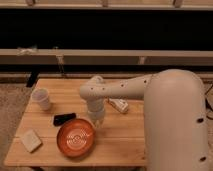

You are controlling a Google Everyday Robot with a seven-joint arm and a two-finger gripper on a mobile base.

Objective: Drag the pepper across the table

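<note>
My white arm reaches in from the right over the pale wooden table (125,135). Its gripper (96,121) points down at the tabletop, right beside the upper right rim of the round orange-red plate (76,137). The gripper is shut. The pepper does not show; the wrist and gripper body cover the spot beneath them, so I cannot tell whether anything is held.
A white cup (41,98) stands at the table's left. A flat black block (64,119) lies just above the plate, and a pale rectangular pad (31,140) sits at the front left corner. A small white packet (119,105) lies behind the arm.
</note>
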